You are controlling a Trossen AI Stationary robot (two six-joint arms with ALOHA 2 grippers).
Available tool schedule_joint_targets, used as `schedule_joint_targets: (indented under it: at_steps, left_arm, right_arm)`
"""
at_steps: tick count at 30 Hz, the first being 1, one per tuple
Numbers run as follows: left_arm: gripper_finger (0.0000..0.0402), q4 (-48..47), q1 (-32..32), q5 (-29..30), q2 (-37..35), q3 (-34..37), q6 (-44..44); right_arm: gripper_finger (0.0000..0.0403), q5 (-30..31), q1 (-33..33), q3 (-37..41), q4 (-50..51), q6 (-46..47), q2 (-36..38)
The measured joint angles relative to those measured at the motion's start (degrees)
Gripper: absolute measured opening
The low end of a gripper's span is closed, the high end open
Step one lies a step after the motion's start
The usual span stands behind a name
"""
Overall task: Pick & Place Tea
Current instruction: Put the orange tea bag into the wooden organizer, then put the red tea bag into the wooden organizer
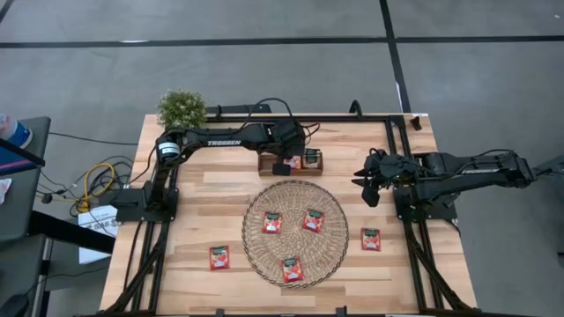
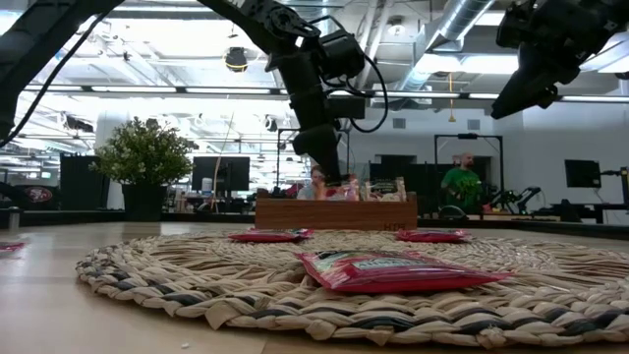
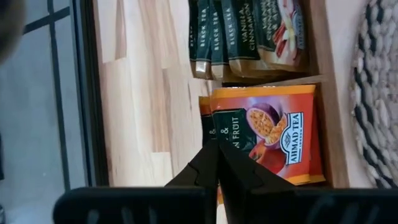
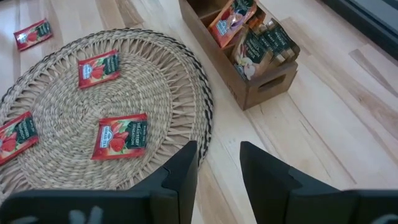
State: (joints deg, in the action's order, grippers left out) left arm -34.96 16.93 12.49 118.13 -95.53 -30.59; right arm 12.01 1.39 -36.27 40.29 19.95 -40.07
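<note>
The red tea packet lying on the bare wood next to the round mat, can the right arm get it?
Probably yes. The red tea packet lies flat on bare table a short way from the right gripper, whose fingers stand partly open, and nothing lies between them.

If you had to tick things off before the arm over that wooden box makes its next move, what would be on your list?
1. Left gripper fingers shut, above the wooden tray: ok.
2. Sachet caught between its fingers: cannot tell; the tips meet in front of an orange passion fruit sachet standing in the tray.
3. Tray upright, other tea bags standing in their compartments: ok.
4. Right gripper partly open, empty and off to the side of the woven mat, away from the left arm: ok.
5. Red sachets still to collect: not ok; three lie on the mat, one on the table to its left, one to its right.
</note>
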Motion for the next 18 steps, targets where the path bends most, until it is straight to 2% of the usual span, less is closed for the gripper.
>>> schedule_joint_targets:
  at_steps: [9, 18]
  left_arm:
    - [0.0012, 0.0, 0.0, 1.2, 0.0, 0.0, 0.0]
    - [0.0099, -1.5, -0.1, 1.3, 0.0, 0.0, 0.0]
  right_arm:
    - [0.0113, 0.0, 0.0, 0.0, 0.0, 0.0, 0.0]
    - [0.0113, 0.0, 0.0, 0.0, 0.0, 0.0, 0.0]
